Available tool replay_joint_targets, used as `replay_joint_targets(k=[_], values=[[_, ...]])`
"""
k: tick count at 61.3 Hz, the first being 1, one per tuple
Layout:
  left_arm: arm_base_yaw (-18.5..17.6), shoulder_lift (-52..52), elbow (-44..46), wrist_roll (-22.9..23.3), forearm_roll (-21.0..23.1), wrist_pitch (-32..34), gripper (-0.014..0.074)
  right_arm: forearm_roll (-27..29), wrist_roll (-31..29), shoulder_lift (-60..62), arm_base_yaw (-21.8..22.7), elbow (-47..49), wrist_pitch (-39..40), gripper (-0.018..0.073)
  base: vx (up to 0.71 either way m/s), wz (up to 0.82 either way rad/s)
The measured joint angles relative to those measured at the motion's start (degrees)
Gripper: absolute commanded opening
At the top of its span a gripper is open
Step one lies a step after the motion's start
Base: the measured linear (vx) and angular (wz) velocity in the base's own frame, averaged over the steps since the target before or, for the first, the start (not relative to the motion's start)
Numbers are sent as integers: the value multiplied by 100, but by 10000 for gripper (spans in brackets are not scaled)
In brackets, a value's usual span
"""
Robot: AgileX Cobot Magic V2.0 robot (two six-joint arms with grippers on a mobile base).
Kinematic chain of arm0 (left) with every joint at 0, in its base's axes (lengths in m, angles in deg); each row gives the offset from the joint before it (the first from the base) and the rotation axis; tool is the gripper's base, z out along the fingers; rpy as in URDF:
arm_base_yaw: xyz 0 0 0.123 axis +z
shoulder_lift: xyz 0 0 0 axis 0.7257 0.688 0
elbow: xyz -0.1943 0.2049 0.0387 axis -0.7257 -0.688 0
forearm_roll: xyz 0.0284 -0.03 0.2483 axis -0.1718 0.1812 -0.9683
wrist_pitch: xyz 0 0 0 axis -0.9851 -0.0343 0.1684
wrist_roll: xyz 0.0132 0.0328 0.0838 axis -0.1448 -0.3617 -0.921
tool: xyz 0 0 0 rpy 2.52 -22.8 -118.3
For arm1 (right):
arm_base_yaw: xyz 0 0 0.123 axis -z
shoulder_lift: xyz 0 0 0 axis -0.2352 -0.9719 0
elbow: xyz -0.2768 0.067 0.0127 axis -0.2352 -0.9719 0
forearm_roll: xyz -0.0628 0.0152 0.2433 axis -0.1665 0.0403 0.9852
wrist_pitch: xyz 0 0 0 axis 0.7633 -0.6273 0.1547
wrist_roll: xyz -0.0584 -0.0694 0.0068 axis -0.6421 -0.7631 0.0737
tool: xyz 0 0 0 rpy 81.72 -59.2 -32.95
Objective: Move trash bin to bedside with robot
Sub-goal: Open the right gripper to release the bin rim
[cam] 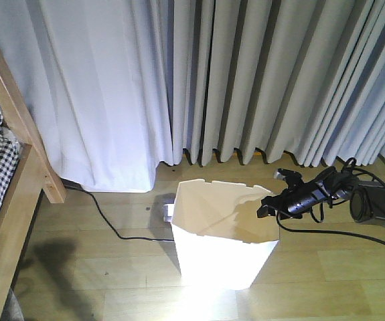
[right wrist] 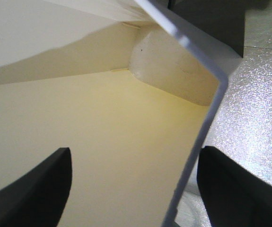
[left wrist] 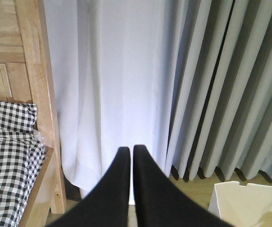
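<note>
Trash bin (cam: 222, 257) sitting on wood floor (cam: 112, 281) in front of curtains (cam: 246, 80), well apart from bed (cam: 8, 194) at left. R pincer (right wrist: 136, 189) spreading wide, straddling bin's rim wall, one finger inside, one outside. L pincer (left wrist: 128, 156) pressing together, holding nothing, pointing at curtains beside bed.

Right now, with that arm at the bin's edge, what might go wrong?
The right gripper is open astride the trash bin wall; a thin-rim grip may slip or tip it. A black floor cord lies between the bin and the bed and could snag a dragged bin.
</note>
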Motion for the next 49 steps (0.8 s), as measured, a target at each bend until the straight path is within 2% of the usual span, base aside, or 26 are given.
replay_joint_targets(k=[22,49], values=[[0,0,0,0,0,0,-6,-14,-13,0,75,33,-31,542,0,0],[0,0,0,0,0,0,-6,290,-37,0,242,39,-555,542,0,0]])
